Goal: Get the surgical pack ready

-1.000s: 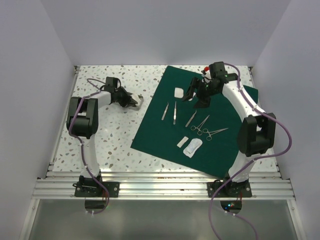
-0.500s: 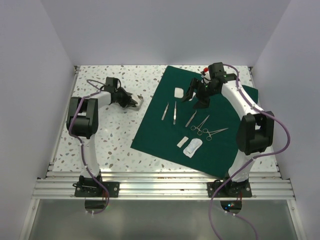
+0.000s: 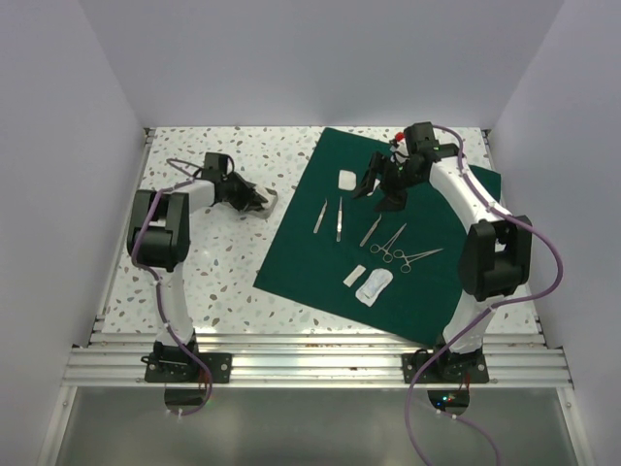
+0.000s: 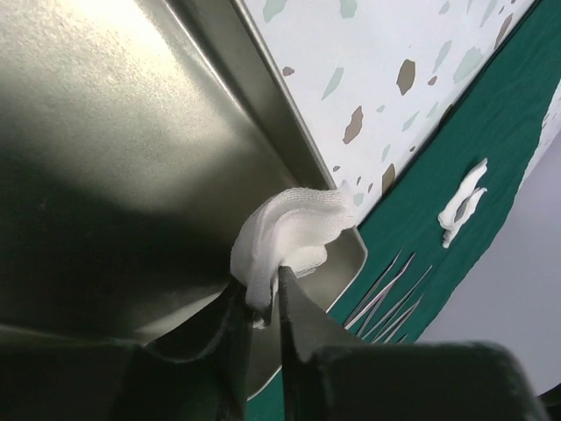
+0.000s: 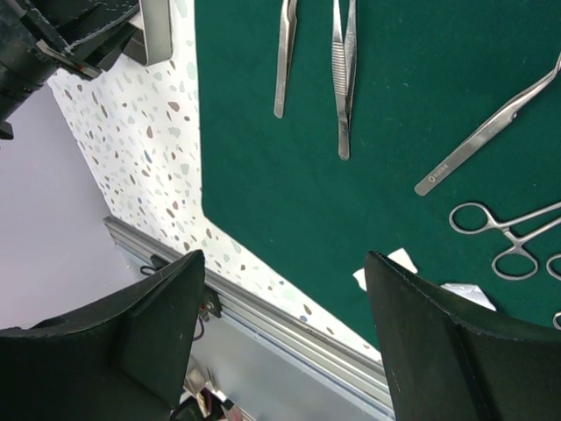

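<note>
The surgical pack is a dark green drape [image 3: 320,262] spread flat on the table, also seen in the right wrist view [image 5: 394,105]. My left gripper [image 3: 254,199] hovers over a steel tray [image 4: 131,132] left of the drape. Its fingers stand close together [image 4: 263,285] with the tail of a white gauze pad [image 4: 294,232] between them. The pad rests in the tray's corner against the rim. My right gripper [image 3: 374,189] hangs above the drape's far part, jaws wide open [image 5: 285,263] and empty.
On the drape lie two tweezers [image 3: 321,216] [image 3: 340,219], a flat metal handle [image 3: 371,231], two ring-handled clamps [image 3: 403,249], a white gauze piece [image 3: 347,180] and white packets [image 3: 372,282]. The table's front rail [image 3: 310,364] runs near the arm bases.
The left gripper has shifted slightly over the tray with the gauze still between its fingers. The right arm has hardly moved.
</note>
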You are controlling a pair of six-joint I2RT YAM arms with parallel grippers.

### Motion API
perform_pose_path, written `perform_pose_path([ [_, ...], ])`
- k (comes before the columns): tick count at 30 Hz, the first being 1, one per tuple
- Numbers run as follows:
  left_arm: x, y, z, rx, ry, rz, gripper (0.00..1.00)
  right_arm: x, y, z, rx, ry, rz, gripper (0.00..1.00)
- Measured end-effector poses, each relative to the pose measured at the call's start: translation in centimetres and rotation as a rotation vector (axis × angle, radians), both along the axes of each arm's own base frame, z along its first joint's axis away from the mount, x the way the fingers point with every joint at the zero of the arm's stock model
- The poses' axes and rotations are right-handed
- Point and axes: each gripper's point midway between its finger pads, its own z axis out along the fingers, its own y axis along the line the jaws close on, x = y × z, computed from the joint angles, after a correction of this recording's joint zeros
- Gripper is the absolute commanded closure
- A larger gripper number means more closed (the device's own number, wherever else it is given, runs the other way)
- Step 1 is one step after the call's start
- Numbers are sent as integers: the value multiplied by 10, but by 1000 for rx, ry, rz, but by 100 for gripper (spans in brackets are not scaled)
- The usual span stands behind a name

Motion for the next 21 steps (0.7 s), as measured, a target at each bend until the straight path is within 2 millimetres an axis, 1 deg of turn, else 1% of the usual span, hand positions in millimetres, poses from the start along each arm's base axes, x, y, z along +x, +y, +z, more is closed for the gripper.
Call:
perform_pose_path([
  [2,0,0,2,2,-3,1,71,-1,0,-2,-1,5,0,23],
  [7,-1,4,6,29,-15,-6,66,-1,0,-2,0,4,0,23],
  [11,-4,7,13,54,-34,-20,59,0,0,-2,2,3,-3,23],
  [14,-10,8,19,64,-45,-27,50,0,1,-1,6,1,-2,23],
  [16,-14,9,21,66,-47,-29,48,1,1,-1,7,-3,-1,23],
  [17,-16,9,22,66,-45,-29,46,1,1,-1,9,-4,-1,23],
  [21,-23,10,20,67,-36,-30,43,2,2,0,10,-8,0,23],
])
